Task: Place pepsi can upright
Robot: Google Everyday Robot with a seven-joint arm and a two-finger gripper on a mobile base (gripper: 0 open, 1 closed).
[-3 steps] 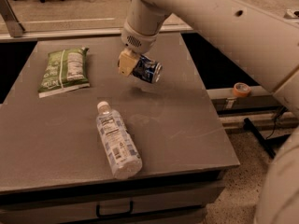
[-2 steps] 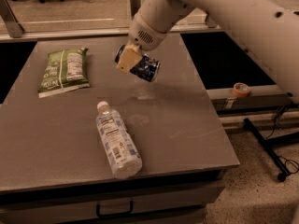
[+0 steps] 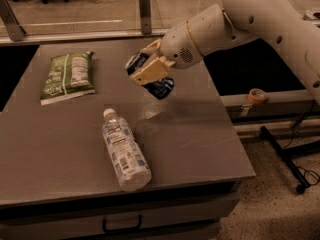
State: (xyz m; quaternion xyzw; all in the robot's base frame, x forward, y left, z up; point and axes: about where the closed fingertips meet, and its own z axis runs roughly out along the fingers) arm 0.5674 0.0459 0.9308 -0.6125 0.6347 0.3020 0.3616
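Observation:
My gripper [image 3: 149, 73] is shut on the pepsi can [image 3: 161, 87], a dark blue can with silver ends. It holds the can tilted in the air above the middle of the grey table [image 3: 200, 134], and the tan fingers [image 3: 150, 72] cover much of the can's side. The can's shadow falls on the table below it, just right of the bottle's cap.
A clear plastic water bottle [image 3: 124, 151] with a white cap lies on its side near the table's front. A green snack bag [image 3: 67, 76] lies at the back left. A roll of tape [image 3: 257, 95] sits on a ledge to the right.
The arm has swung higher and its wrist has turned, so the can has rotated in the grip and sits a little further toward the table's middle.

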